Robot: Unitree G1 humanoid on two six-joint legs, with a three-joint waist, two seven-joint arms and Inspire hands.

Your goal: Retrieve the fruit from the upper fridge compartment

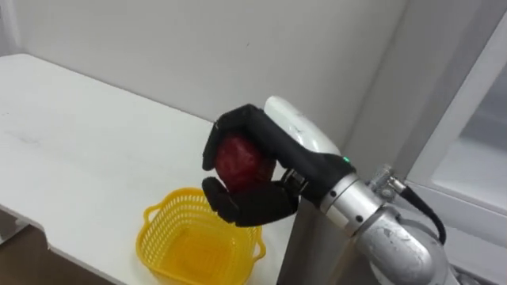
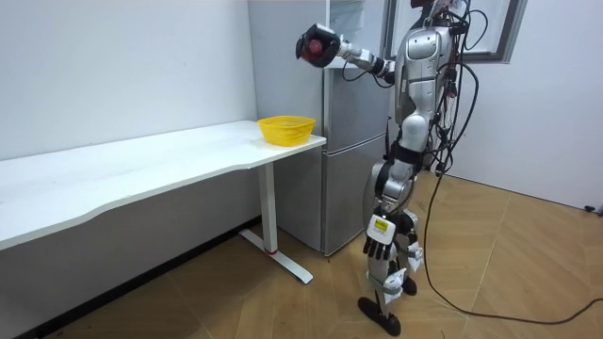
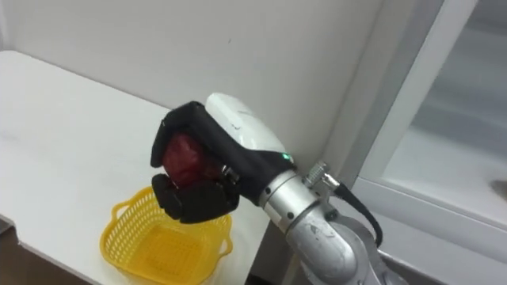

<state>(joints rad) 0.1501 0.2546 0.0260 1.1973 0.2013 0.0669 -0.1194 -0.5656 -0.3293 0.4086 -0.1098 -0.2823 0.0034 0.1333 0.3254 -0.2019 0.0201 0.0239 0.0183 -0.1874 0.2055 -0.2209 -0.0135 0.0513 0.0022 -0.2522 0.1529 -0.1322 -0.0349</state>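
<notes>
the right hand (image 1: 261, 134) is curling its black fingers round the round dark-red fruit (image 1: 242, 162), holding it above the yellow plastic mesh basket (image 1: 152, 236) on the white table (image 1: 71, 150), likely lining up a drop; left hand (image 2: 378, 247) is hanging idle

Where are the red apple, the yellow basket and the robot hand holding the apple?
red apple (image 1: 242, 158): left eye view, exposed red side.
yellow basket (image 1: 155, 212): left eye view, left rim.
right robot hand (image 1: 269, 138): left eye view, black back of hand.
</notes>
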